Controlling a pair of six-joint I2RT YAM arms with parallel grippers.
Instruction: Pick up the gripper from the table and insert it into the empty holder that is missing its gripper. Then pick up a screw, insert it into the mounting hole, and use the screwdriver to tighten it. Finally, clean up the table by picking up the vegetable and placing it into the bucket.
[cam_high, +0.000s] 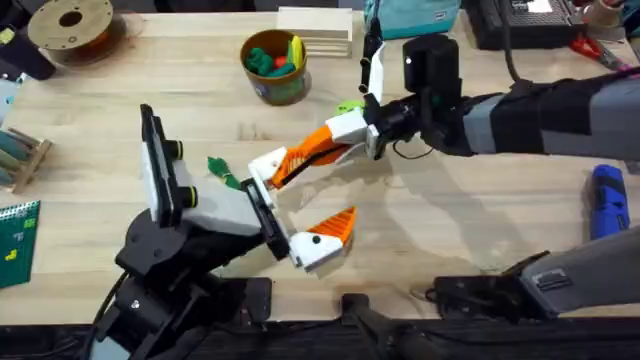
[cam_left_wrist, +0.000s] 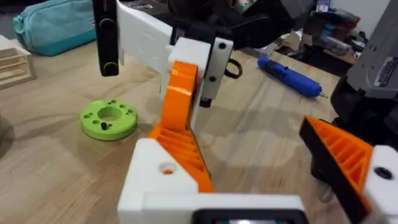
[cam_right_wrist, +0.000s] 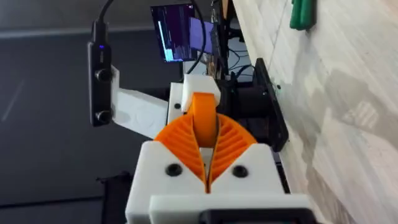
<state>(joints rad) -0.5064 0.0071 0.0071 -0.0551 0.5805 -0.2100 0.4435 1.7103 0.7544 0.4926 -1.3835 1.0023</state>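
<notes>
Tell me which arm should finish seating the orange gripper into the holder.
Right. Its end effector is shut on the gripper, whose lower end meets the white holder on the left arm. The left end effector is open and carries that holder, so it probably just needs to hold steady.

Both arms are showing black jointed links with grey sleeves over the forearm sections, the right one wearing a black boxy wrist camera module. Thin black cables are trailing along the right arm near its wrist. The left claw (cam_high: 300, 215) is carrying white angular finger blocks faced with orange ribbed pads (cam_left_wrist: 348, 155), and a small round screw hole is sitting in one white block and a dark screw in the other. The right claw (cam_high: 300, 160) is built the same way, white blocks with orange ribbed wedges and dark screw heads (cam_right_wrist: 239, 171) showing on its front face.
</notes>
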